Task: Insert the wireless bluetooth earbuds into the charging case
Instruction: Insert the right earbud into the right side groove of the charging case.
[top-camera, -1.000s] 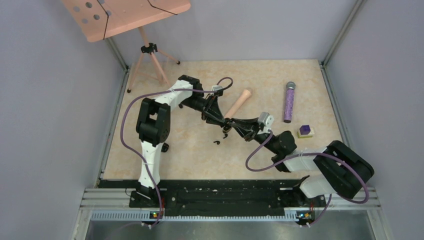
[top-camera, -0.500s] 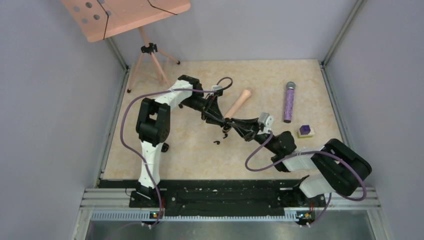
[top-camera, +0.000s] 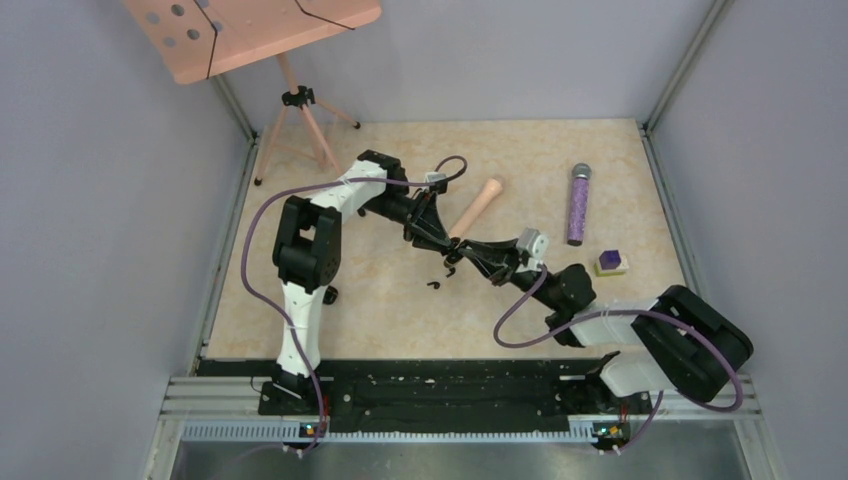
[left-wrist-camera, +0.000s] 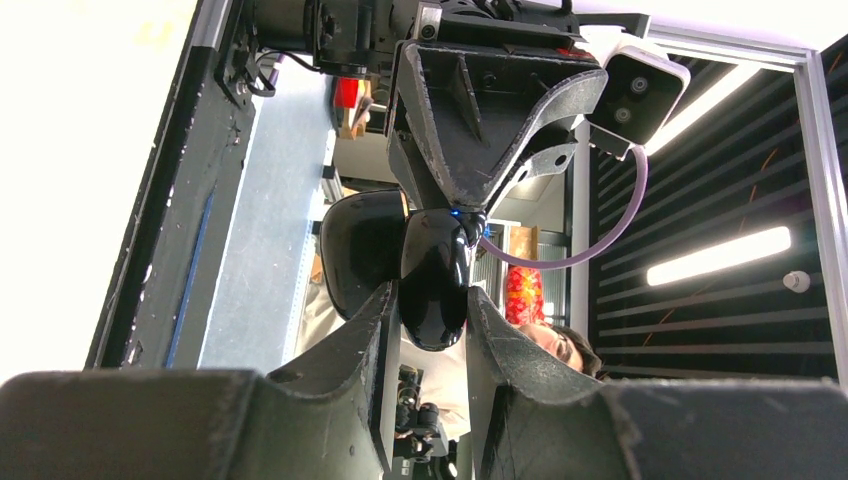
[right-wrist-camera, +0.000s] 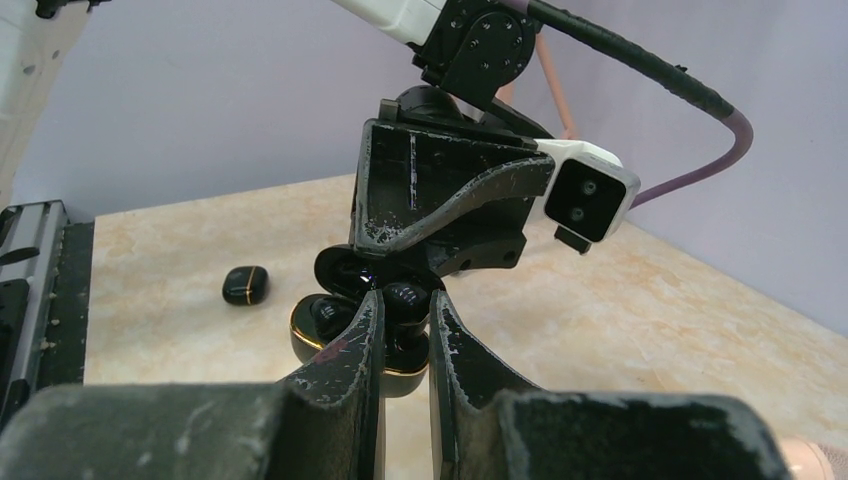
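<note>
Charging case (right-wrist-camera: 318, 332), lid open, at mid-worktop, clamped in the left pincer (left-wrist-camera: 431, 303). Right pincer (right-wrist-camera: 404, 300) is closed on one earbud (right-wrist-camera: 404, 293), right at the case's open top. Two other earbuds lie loose on the worktop (right-wrist-camera: 600, 320), near-left of the case.

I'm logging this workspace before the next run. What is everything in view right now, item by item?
table: 1, beige marbled, under everything
stand: 1, pink, on a tripod at the far-left corner
stick: 1, peach, mid-table beyond the grippers
microphone: 1, glittery purple, far right
cube: 1, purple and white, right side, nearer than the microphone
lump: 1, black with a gold line, on the table by the left arm
charging case: 1, glossy black, open, clamped in the left gripper
earbuds: 4, black; one pinched in the right gripper over the case, one in the case, two loose on the table nearby
arms: 2, black and white, bolted at the near edge
</note>
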